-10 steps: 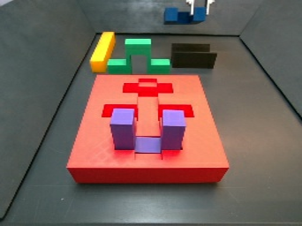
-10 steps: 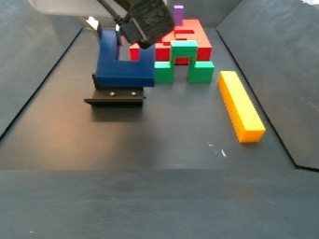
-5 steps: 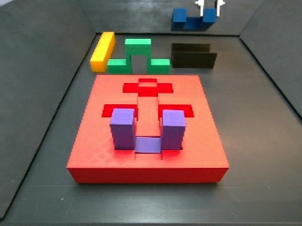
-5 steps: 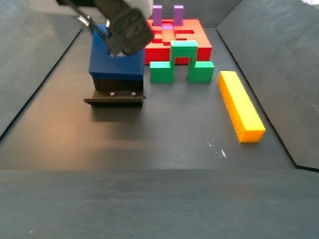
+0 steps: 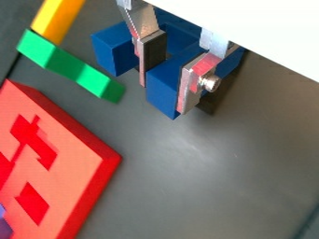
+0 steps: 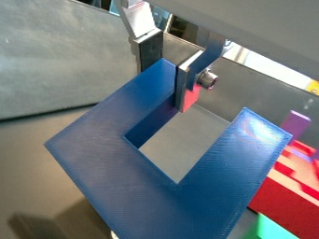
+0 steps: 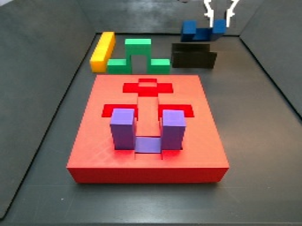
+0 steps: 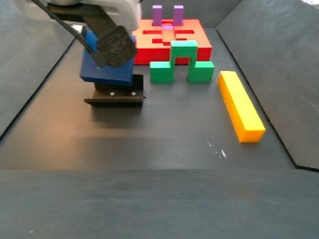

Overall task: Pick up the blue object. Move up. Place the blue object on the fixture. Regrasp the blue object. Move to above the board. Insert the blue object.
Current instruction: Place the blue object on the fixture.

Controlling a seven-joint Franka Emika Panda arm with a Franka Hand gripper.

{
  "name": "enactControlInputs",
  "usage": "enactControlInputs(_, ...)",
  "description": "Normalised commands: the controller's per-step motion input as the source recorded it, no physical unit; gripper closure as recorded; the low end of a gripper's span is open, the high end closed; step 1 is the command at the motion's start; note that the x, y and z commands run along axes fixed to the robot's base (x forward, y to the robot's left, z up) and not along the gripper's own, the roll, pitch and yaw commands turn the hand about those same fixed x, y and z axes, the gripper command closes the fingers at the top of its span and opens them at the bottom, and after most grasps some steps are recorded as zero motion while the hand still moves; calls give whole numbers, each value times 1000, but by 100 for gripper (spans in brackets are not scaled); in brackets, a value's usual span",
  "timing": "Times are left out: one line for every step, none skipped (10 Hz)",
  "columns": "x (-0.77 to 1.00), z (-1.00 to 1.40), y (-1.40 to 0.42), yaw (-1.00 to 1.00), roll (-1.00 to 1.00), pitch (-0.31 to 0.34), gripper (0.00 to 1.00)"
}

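Blue object (image 6: 174,173) is up off the worktop (image 8: 149,159), over by the fixture (image 8: 115,96), and the pincer (image 5: 171,73) has its silver fingers (image 5: 191,86) closed on one prong of it. Both wrist views show the plates squeezing that prong from either side, with the U's gap and the other prong sticking out past them. In a side view the blue object (image 8: 104,68) sits right above the fixture, but I can't tell if it's actually touching the stepped top or just hovering over it; the arm covers most of it. From the opposite side view you see the blue object (image 7: 196,31) at the far end of the worktop, just over the fixture (image 7: 193,57), with the pincer (image 7: 220,19) above it.

Everything else: the board (image 7: 148,132) lies nearer the camera with a purple U block (image 7: 147,131) standing in it, prongs up. The green arch block (image 7: 147,55) is between the fixture and the yellow bar (image 7: 102,51), all three lined up past the board's far edge. The wrist view catches the board's corner (image 5: 44,168) too, well apart from the blue object
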Motion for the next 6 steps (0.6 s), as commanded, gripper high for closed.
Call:
enactControlInputs(257,-43,-29,326,-180,-89,100)
enactControlInputs(0,-83,0,317,-340,0,100)
enactControlInputs(-211,-169,40,397,-300,0,100)
enactControlInputs(-197,-149,0,246,0,0,100)
enactControlInputs(-234,-120,0,137,0,229,100)
enactControlInputs(-123,-120,0,40,0,214,100)
